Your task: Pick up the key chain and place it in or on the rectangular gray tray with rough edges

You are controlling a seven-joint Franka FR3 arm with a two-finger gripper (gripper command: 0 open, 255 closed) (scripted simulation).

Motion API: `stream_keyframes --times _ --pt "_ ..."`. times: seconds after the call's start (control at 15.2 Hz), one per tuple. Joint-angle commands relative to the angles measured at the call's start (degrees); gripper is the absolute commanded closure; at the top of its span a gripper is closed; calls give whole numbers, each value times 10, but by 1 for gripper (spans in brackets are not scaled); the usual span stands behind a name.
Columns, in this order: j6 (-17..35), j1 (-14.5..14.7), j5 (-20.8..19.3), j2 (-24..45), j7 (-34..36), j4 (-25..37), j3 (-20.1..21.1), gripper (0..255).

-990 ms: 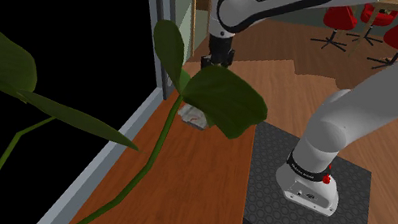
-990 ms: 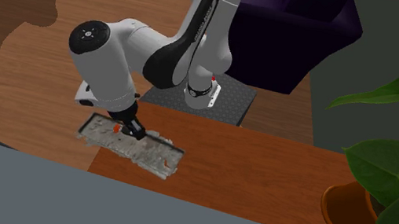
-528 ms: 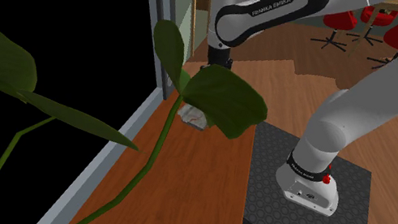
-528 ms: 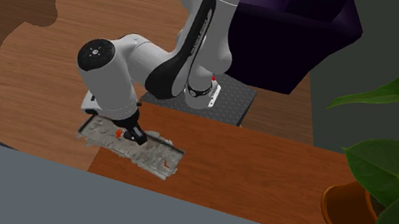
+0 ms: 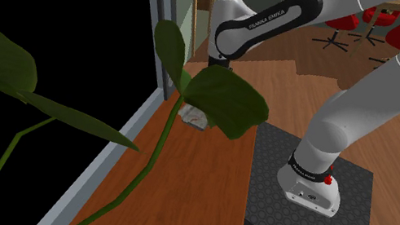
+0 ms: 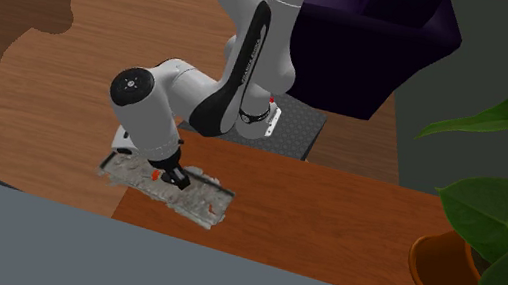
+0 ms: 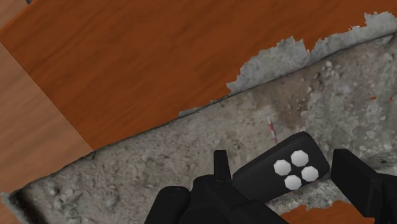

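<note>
The grey tray with rough, ragged edges (image 6: 196, 199) lies on the brown wooden table near its corner. In the shoulder view the tray (image 5: 193, 118) peeks out from behind a big leaf. My gripper (image 6: 169, 170) points down, just above the tray. In the wrist view the gripper (image 7: 283, 177) is shut on the key chain (image 7: 280, 167), a black fob with several white buttons, clasped end to end between the fingers just over the tray's rough surface (image 7: 159, 178). A small red piece (image 6: 156, 172) hangs beside the fingers.
A potted plant (image 6: 439, 272) with large green leaves (image 5: 221, 100) stands at the table's other end; its stems cross the shoulder view. The table's corner and wooden floor (image 7: 25, 127) lie beside the tray. The stand (image 6: 289, 126) and a purple sofa (image 6: 376, 42) are behind.
The arm has folded down and the hand has sunk closer to the tray, drifting slightly toward the second exterior view's right, with the key chain still in the fingers.
</note>
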Motion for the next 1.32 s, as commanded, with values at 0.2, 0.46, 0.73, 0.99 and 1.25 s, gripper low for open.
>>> stream_keyframes --times 0.2,0.46,0.73,0.99,1.25 --pt "2 0 0 0 0 -1 0 255" --pt "2 0 0 0 0 -1 0 0" --pt "2 0 0 0 0 -1 0 0" --pt "-81 0 0 -36 -1 46 -5 0" --pt "-81 0 0 -36 -1 46 -5 0"
